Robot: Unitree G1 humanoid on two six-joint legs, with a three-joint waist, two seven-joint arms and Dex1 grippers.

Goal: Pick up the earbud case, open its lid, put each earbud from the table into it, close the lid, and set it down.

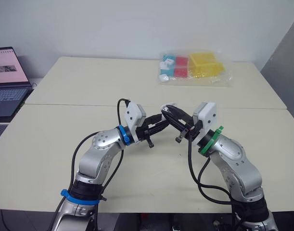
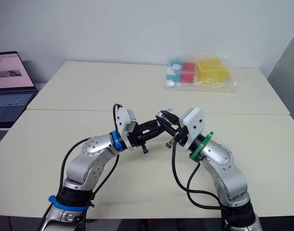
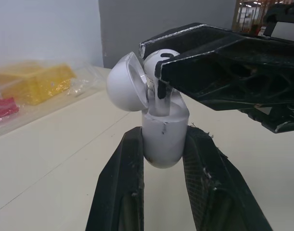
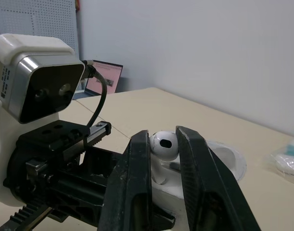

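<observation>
L gripper (image 3: 164, 134) is pinching the earbud case (image 3: 161, 142) low on its body, over the table (image 1: 50, 139) centre, lid (image 3: 123, 84) open. R gripper (image 4: 162, 137), at its 3 o'clock, is clamping an earbud (image 4: 164, 145), prob. half-seated. Both are looking light, glossy, slippery: hold flat sides, gently.

Bright, even overhead light, barely any shadow on the desk (image 1: 65, 144). Laptop screen (image 1: 7, 66) glows. Mild glare on the plastic bag (image 1: 223, 72). Soft highlights on earbud (image 4: 163, 143) and earbud case (image 3: 163, 137); shiny streak along a finger (image 3: 204, 33) of the right hand (image 1: 166, 111).
</observation>
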